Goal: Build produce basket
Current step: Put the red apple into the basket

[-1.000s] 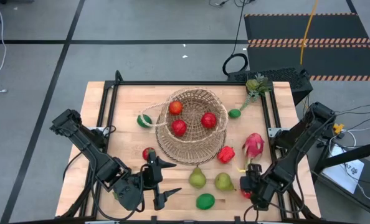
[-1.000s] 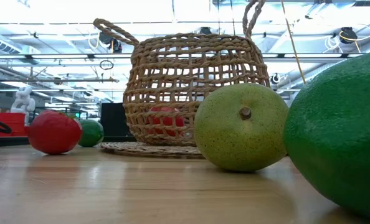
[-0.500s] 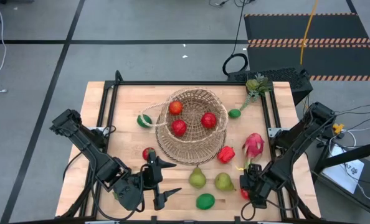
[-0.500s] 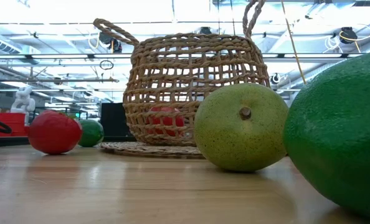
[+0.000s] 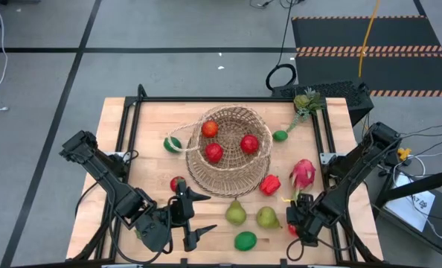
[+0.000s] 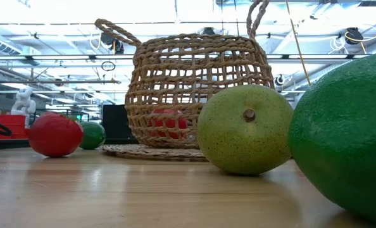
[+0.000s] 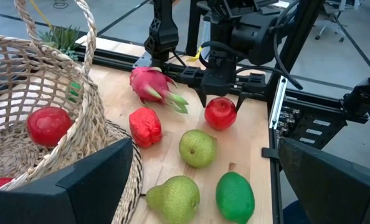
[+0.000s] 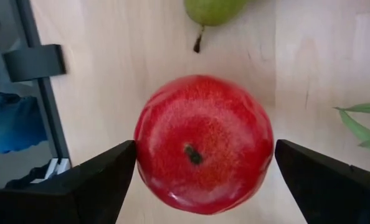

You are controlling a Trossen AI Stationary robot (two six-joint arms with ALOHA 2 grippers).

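A robotics lab or workshop, grey floor (image 5: 42,45) with black tape lines, striped hazard mat (image 5: 370,50), loose cables (image 5: 280,74), wooden table (image 5: 146,126) in a metal frame.

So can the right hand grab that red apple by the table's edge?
Probably yes. The right hand hangs right above the red apple, fingers open on both sides, not yet gripping it.
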